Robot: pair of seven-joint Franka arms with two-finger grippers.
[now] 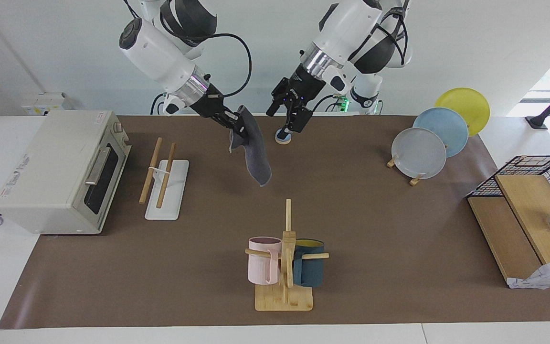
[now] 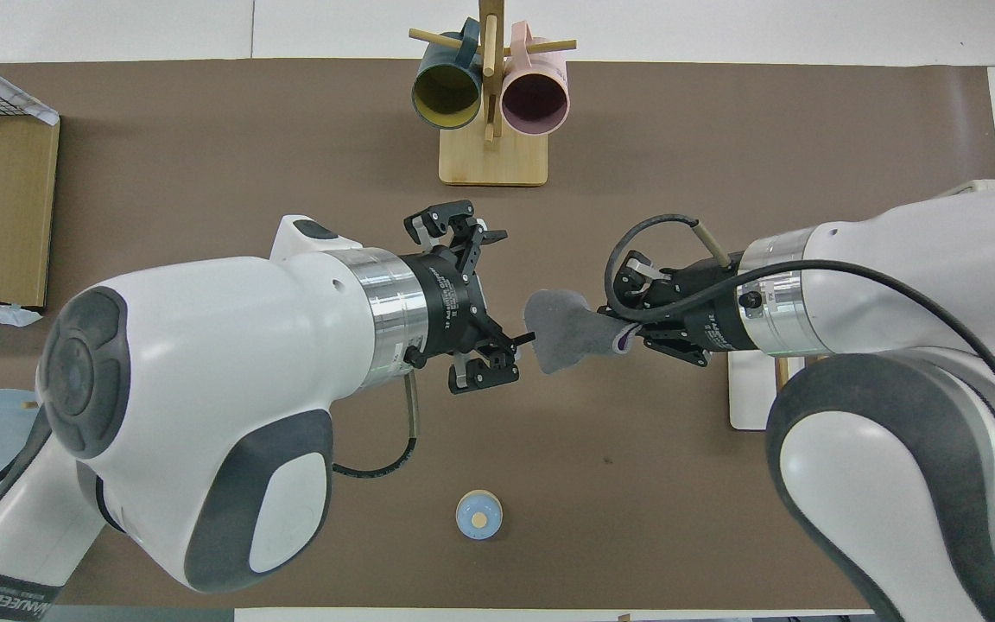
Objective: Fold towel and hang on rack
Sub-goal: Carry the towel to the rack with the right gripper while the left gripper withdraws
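The right gripper (image 1: 237,125) is clamped on the top of the towel (image 1: 254,154), which hangs limp in the air over the table's middle, near the rack (image 1: 163,177). The left gripper (image 1: 290,114) stands open and empty over bare mat. The soft, light cloth will likely sag and swing, so it is best held along its top edge.

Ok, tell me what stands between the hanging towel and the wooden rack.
Nothing visible. The dark grey towel hangs from the right gripper; only bare brown mat separates it from the two-rod wooden rack on its white base. The left gripper is open, clear of it.
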